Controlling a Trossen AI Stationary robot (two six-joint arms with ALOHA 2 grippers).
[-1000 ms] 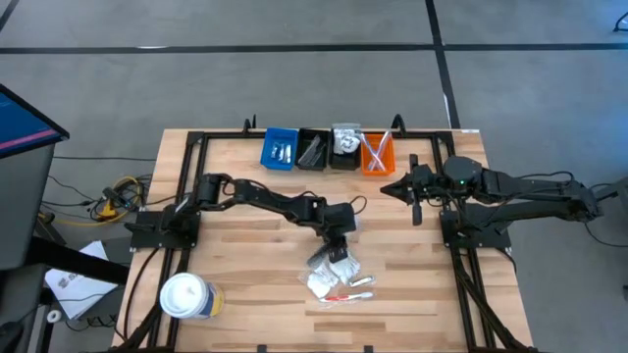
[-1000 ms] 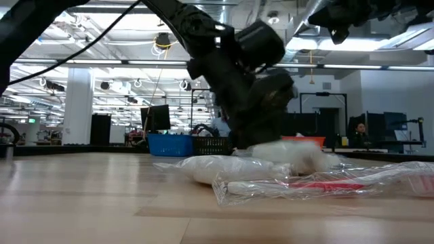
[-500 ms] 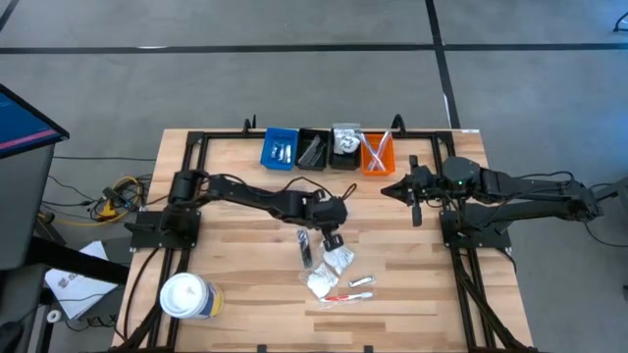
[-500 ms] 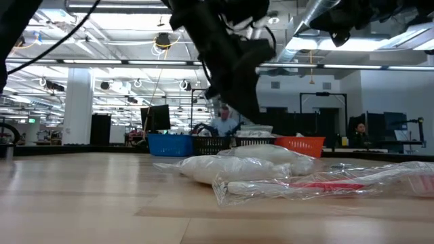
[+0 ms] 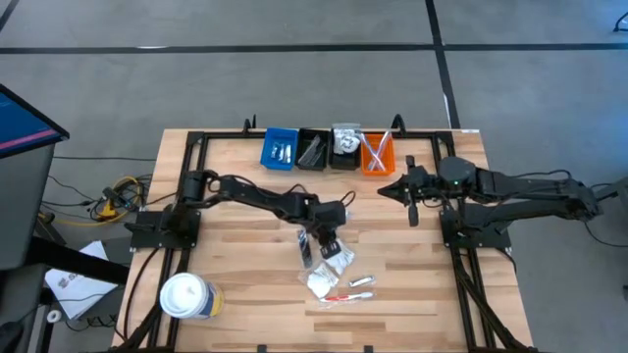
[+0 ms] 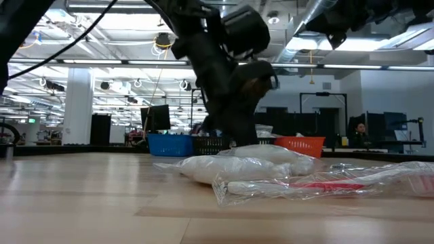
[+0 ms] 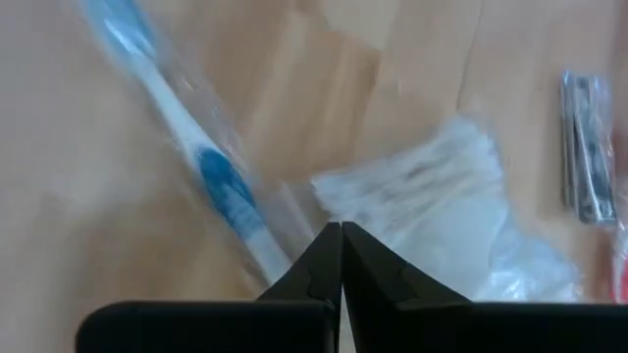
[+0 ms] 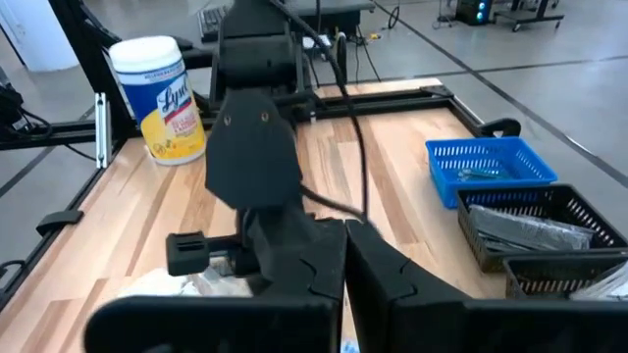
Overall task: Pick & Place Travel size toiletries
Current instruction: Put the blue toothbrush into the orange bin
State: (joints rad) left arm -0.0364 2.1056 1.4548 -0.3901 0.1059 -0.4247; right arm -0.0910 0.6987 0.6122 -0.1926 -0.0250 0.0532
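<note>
Lying just beside shut left hand [image 7: 340, 233]: blue toothbrush [image 7: 211, 176], white sachet [image 7: 442, 191].

I counted four small bins in one row at the table's far edge: one blue bin [image 5: 280, 148], one black bin [image 5: 314, 150], one further bin [image 5: 344, 145] whose colour I could not tell under its pale contents, and one orange bin [image 5: 377, 153]. One white tub [image 5: 185, 296] with a yellow label stood near the front corner. In the loose pile I made out one blue-and-white toothbrush [image 7: 218, 181], one packet of cotton swabs [image 7: 446, 186], one red stick in clear wrap [image 5: 339, 295], and one white sachet [image 5: 322, 282]; the rest was one nail clipper.
</note>
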